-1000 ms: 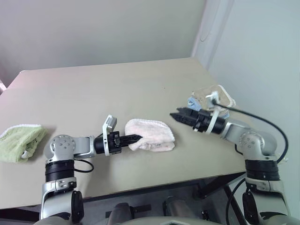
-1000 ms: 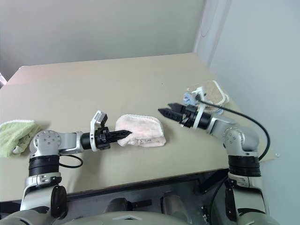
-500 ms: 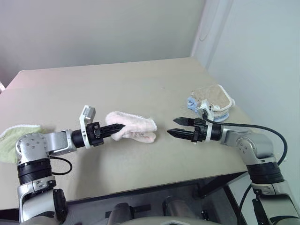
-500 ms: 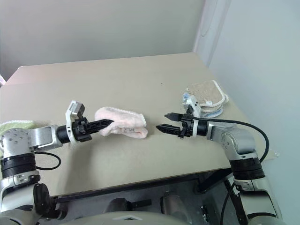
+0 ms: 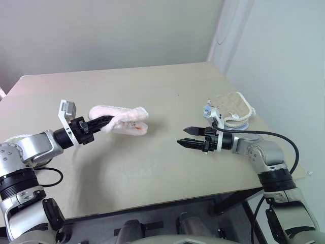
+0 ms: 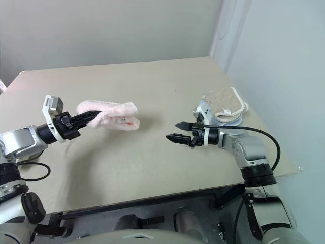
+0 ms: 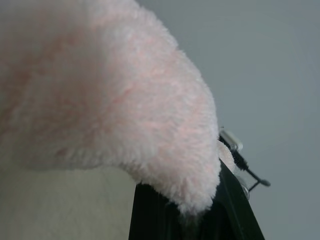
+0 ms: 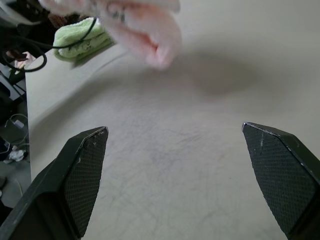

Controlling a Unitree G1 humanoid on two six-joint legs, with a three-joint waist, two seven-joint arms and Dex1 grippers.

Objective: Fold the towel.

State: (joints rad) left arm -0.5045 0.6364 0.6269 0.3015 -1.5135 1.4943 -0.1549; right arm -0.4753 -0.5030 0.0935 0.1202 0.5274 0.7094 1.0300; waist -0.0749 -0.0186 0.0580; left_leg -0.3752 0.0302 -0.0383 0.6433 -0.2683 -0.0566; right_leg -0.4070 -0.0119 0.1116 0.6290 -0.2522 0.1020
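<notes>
The left pincer pinches one end of the towel, held bunched above the desk, long axis running toward the right pincer. That pincer stands spread and empty, near the towel's free end.

No text, label, brand, number or sign can be read anywhere in these views. The pink towel carries a small grey motif, but it is too blurred to tell whether it holds any letters.
</notes>
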